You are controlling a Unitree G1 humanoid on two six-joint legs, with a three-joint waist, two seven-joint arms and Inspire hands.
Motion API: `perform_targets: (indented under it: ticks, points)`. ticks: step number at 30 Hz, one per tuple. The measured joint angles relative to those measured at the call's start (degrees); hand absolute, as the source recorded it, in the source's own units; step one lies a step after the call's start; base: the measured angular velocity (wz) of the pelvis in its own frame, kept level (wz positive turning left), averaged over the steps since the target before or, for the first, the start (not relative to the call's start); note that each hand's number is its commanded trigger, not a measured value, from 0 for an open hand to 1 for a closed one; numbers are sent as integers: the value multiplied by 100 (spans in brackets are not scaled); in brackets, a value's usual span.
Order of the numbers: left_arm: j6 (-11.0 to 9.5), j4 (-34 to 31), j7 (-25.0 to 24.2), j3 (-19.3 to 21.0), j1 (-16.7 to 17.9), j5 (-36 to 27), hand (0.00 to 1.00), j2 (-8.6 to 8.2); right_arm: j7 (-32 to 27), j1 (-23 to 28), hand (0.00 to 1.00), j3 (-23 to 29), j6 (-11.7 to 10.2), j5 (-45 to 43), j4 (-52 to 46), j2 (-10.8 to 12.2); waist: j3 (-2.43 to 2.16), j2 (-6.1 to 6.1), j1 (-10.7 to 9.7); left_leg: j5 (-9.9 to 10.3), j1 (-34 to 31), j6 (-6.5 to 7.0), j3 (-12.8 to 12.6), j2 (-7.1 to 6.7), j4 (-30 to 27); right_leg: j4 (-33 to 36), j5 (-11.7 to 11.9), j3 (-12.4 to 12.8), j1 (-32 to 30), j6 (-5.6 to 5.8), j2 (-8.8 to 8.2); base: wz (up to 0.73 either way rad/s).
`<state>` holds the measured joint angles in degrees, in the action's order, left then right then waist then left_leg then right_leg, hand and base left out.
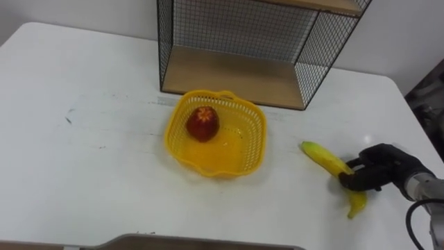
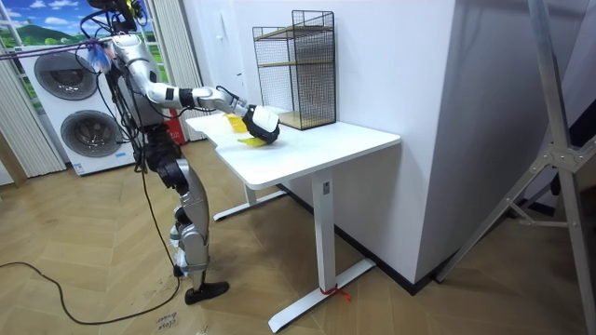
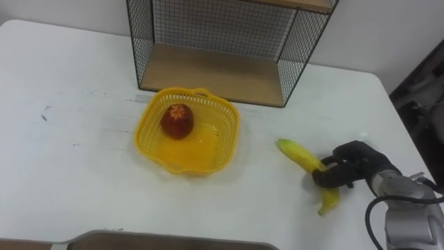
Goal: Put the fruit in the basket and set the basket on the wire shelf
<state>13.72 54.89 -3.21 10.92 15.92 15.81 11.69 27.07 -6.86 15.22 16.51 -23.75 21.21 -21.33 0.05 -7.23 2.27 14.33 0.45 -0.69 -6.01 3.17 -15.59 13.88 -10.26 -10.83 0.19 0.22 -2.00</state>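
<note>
A yellow banana (image 1: pixel 323 159) lies on the white table (image 1: pixel 83 167), right of the basket. My right hand (image 1: pixel 379 167) is curled round its middle, fingers wrapped over the fruit. The yellow plastic basket (image 1: pixel 260 123) sits in the middle of the table with a red apple (image 1: pixel 202 123) inside, on its left side. Just behind the basket stands the black wire shelf (image 1: pixel 229 73) with a wooden bottom board. In the room view I stand at the table's long front side with my right hand (image 2: pixel 264 123) stretched out over the tabletop.
The shelf's upper wooden board (image 1: pixel 326 5) runs across the top of the wire frame. The table's right edge (image 1: pixel 416 118) lies close to my right hand. Washing machines (image 2: pixel 79 112) stand behind me in the room view.
</note>
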Motion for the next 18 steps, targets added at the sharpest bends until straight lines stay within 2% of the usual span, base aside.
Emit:
perform_targets:
  ticks: [5, 7, 10, 14, 18]
  points:
    - [-58, -6, -4, 1, -67, -5, 0, -11, -22, 7, 100, -192, 10, -302, -744, 0, 37, 99, 32, 1, 20, 1, -67, 0, 6, 21, 1, 68, -29, 1, 5, -6]
    - [-111, 67, -5, 9, -71, -3, 0, -14, -39, 4, 100, -194, 6, -307, -1176, 0, 24, 179, 30, 1, 24, 1, -88, 3, 9, 21, 2, 89, -37, 1, 9, -4]
    - [-142, 71, -3, 11, -78, 1, 0, -42, -152, -7, 100, -194, -58, -298, -1587, 0, 23, 217, 30, 0, 35, 1, -100, 10, 4, 22, 2, 89, -31, 1, 10, 0]
    - [-241, 92, 11, -7, -41, -44, 0, -108, -199, -3, 100, -263, -86, -273, -2042, 1, 41, 216, 87, 1, 70, 1, -172, 13, 26, 22, 2, 124, -15, 2, 7, -4]
    - [-283, 168, 12, -49, -58, -58, 0, -107, -213, -4, 100, -267, -130, -138, -2536, 1, 17, 167, 95, 2, 41, 2, -165, 12, 31, 5, 0, 113, -19, 4, 5, 1]
